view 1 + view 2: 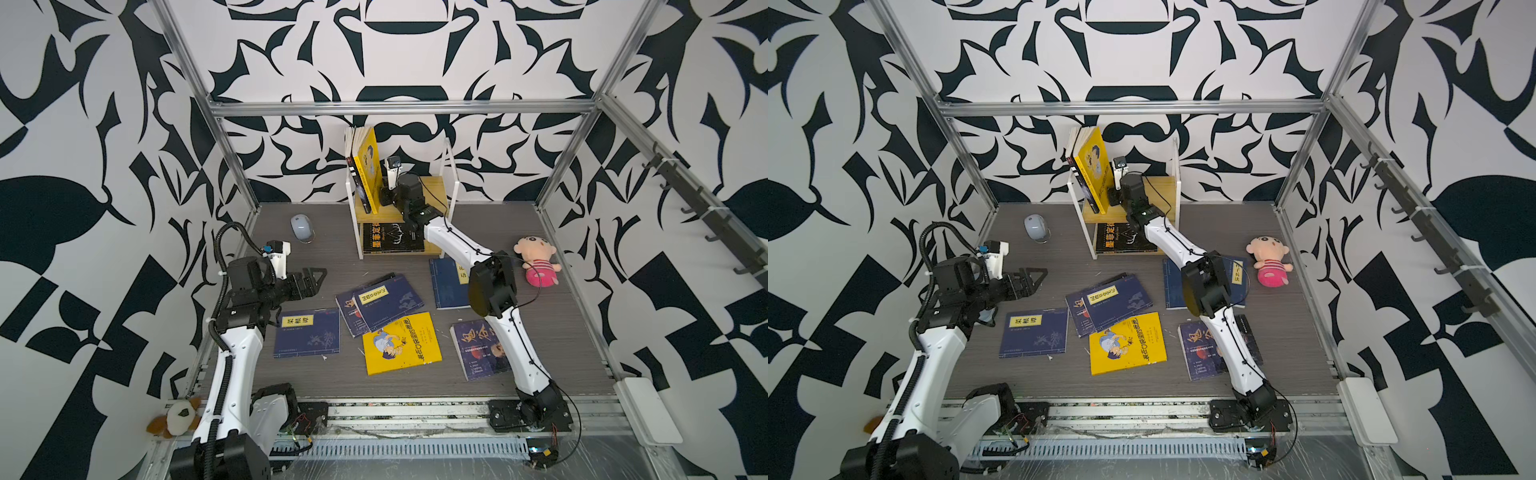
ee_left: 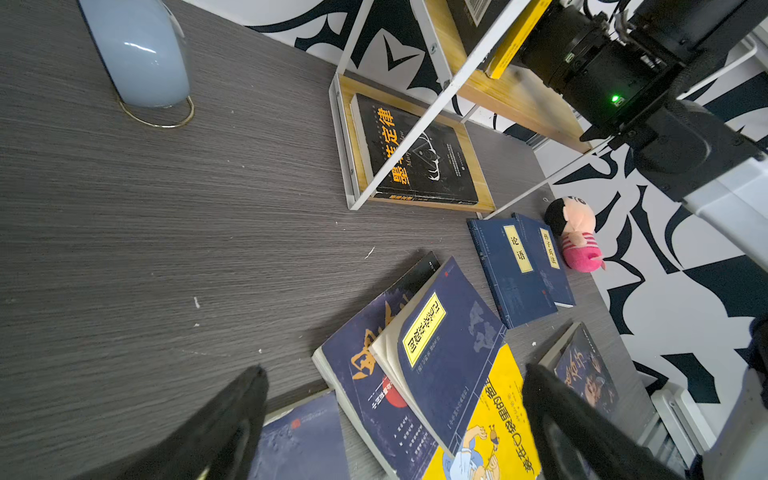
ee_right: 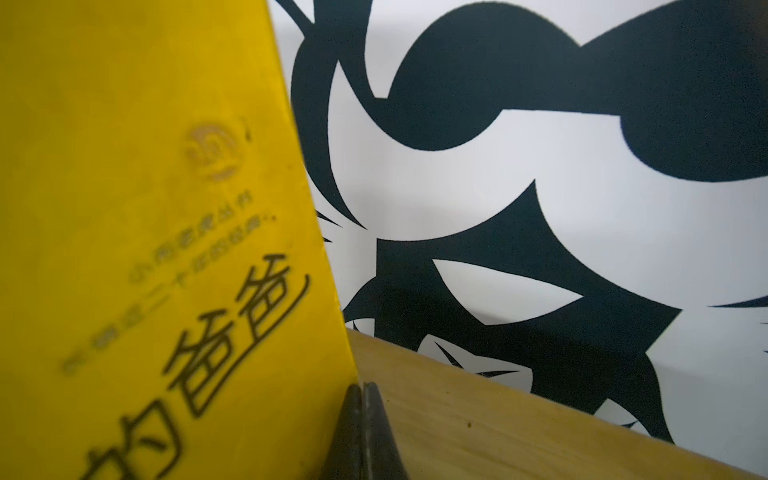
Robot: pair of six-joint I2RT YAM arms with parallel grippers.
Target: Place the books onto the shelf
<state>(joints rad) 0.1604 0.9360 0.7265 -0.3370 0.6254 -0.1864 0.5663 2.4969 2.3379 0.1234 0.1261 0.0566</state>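
Right tool [image 3: 362,395] tips together, empty, over upper shelf [image 3: 498,419] board, yellow book [image 3: 145,208] leaning just beside it; nudge low and slow so it stands, then back straight out without tipping it

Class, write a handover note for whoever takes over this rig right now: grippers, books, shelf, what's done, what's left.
Left gripper: open, empty, over the table, left side.
Right gripper: shut, empty, at the shelf top board beside the standing yellow book.
Done: that one and a dark book stand on the top tier; black book lies flat on the lower tier.
Left: at least seven flat on the table, including navy book and second yellow one.
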